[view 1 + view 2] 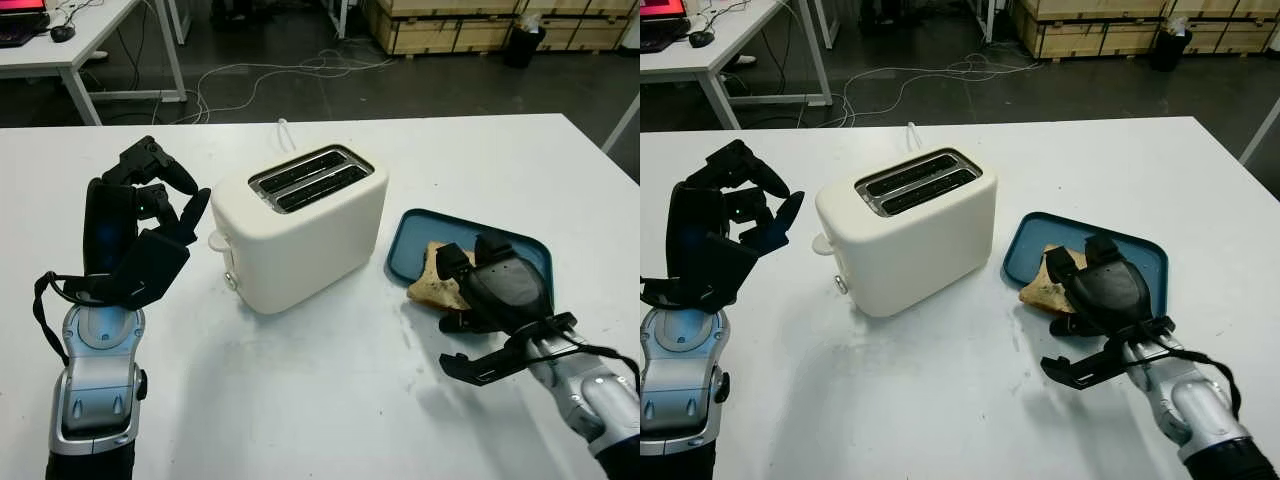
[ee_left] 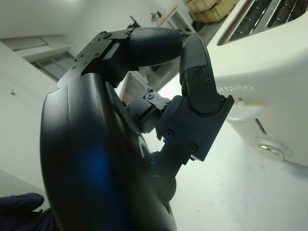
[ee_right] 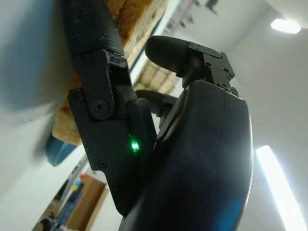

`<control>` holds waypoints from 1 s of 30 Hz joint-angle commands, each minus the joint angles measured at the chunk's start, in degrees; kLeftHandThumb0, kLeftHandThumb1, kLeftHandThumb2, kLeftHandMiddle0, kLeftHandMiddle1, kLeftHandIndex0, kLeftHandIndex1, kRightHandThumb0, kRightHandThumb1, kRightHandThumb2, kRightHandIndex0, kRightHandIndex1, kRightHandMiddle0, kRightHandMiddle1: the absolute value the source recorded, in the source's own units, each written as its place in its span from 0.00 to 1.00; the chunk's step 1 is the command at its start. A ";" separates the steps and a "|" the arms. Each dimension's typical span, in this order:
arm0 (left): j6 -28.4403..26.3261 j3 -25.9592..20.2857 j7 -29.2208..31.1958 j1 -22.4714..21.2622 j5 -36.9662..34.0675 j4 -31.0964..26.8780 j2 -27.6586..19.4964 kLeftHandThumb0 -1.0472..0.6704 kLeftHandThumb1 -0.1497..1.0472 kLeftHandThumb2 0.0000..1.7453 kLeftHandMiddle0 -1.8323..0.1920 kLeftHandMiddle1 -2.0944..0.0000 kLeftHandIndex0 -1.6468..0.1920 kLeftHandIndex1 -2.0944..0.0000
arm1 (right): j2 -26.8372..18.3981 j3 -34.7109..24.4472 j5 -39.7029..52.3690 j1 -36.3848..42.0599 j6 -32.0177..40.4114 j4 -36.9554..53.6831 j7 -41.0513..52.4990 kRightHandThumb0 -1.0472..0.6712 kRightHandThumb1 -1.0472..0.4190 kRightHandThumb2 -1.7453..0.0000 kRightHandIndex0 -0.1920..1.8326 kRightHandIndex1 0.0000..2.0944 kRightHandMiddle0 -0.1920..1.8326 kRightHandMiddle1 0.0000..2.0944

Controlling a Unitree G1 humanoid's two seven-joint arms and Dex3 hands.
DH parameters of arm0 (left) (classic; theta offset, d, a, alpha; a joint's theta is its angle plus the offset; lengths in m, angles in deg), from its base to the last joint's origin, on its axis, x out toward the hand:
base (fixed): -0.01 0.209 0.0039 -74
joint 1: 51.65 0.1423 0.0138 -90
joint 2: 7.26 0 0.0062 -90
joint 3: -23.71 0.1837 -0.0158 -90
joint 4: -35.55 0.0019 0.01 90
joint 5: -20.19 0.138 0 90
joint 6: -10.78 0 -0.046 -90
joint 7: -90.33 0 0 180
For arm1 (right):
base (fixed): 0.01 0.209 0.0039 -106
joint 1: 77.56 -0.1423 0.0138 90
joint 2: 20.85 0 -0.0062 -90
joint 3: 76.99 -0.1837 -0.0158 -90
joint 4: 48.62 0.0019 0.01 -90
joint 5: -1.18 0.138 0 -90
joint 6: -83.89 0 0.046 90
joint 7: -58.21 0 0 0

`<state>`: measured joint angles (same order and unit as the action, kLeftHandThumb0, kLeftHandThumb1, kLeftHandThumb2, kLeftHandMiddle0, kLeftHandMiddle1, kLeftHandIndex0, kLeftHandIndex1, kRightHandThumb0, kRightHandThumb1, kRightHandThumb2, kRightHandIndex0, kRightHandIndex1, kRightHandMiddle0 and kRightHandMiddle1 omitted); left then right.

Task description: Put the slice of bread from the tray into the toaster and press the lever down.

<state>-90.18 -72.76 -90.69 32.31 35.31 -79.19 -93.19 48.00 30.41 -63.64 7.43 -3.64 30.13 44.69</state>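
Bread (image 1: 1042,287) overhangs the tray (image 1: 1140,250), apparently not yet pinched by right hand (image 1: 1102,290) per wrist view.

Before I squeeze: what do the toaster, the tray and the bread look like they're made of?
Toaster: cream shell, probably moulded plastic with a smooth low sheen; the slot frame looks like bright metal.
Tray: blue-teal, thin raised rim, matte; plastic or coated metal, I cannot tell which.
Bread: tan, porous crumb with a darker crust, soft-looking, under the right hand, lying over the tray's edge onto the table.
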 commanded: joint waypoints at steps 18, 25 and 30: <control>-0.09 -0.07 0.34 0.57 -0.45 -0.57 -0.13 0.36 0.89 0.61 0.34 0.17 0.56 0.17 | 1.64 4.04 -0.38 -2.76 4.10 -6.34 -11.67 0.05 0.48 0.07 0.78 0.83 0.72 0.83; 0.58 0.05 0.40 0.62 -0.14 -0.33 -0.48 0.38 0.89 0.61 0.33 0.17 0.56 0.17 | -0.12 3.86 3.60 -5.27 -9.20 -12.77 -26.85 0.05 0.10 0.33 0.87 0.83 0.87 0.83; -0.74 0.28 0.37 0.63 0.07 -1.09 -0.12 0.38 0.89 0.61 0.35 0.17 0.56 0.17 | -1.69 1.24 10.24 -7.89 -18.84 -13.91 -26.80 0.03 0.09 0.32 0.87 0.83 0.87 0.83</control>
<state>-90.41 -72.64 -90.34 32.58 34.92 -79.64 -93.25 47.30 32.99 -55.54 1.21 -20.63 16.26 17.74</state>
